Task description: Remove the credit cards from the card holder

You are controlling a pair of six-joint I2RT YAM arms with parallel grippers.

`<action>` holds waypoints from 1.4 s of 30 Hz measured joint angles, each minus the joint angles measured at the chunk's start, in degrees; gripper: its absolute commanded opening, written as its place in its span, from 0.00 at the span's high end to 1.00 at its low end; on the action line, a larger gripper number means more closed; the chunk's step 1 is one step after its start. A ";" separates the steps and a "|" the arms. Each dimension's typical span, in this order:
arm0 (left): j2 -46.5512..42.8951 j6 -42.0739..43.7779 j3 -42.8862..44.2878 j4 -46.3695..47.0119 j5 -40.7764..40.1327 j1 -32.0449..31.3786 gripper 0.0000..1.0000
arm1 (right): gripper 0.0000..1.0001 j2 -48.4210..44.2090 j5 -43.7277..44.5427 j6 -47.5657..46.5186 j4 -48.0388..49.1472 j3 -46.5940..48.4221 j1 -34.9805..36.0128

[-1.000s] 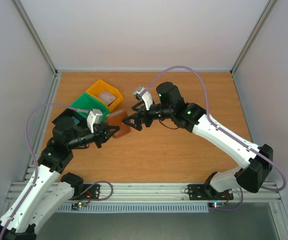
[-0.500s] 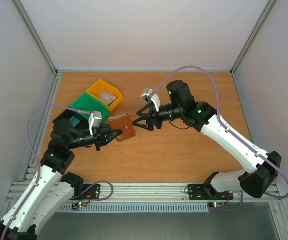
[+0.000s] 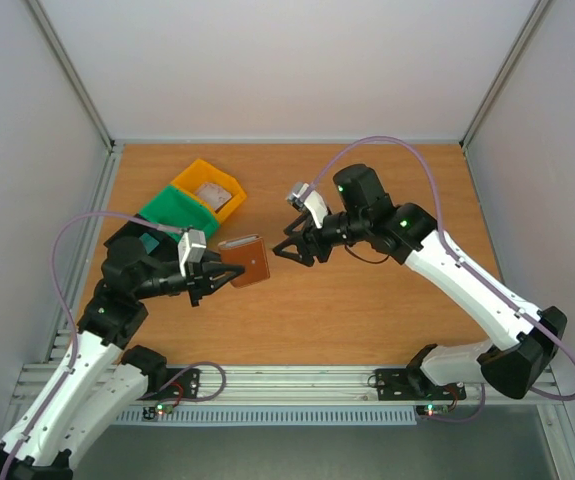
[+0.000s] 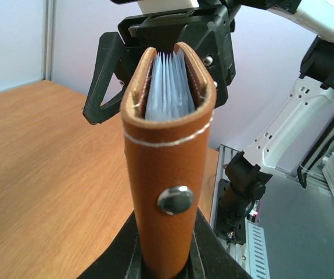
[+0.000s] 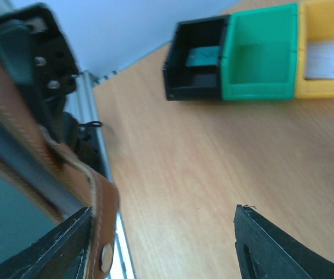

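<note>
Card holder, pale-blue sleeves inside

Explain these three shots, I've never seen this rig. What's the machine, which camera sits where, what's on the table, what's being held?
The machine is two white robot arms, a left arm and a right arm. They are bolted at the near edge of a wooden table, and each ends in a two-finger gripper. The wide shot is from a fixed camera above and behind the arms. The two close-ups are from cameras on the wrists.

The left gripper is clamped on a brown card holder, held up off the table. Its open edge points at the right gripper, whose jaws stand open and hold nothing.

At the back left, a black bin, a green bin and a yellow bin sit in a row.
</note>
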 measured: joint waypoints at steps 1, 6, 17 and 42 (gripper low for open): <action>0.00 0.48 0.15 -0.02 0.68 0.00 1.00 | 0.36 -0.50 -1.62 -0.02 0.85 -0.50 0.13; 0.28 0.83 0.24 1.46 3.26 0.00 1.00 | 0.42 -1.97 -6.43 -0.11 3.26 -1.25 2.32; 1.92 -6.99 -1.27 14.95 10.49 -2.40 1.00 | 0.41 -4.24 -8.63 -1.68 3.48 -1.33 6.47; 2.03 -11.34 -3.98 16.35 3.15 -3.89 0.01 | 0.99 -5.42 -9.31 4.74 12.50 -6.78 8.41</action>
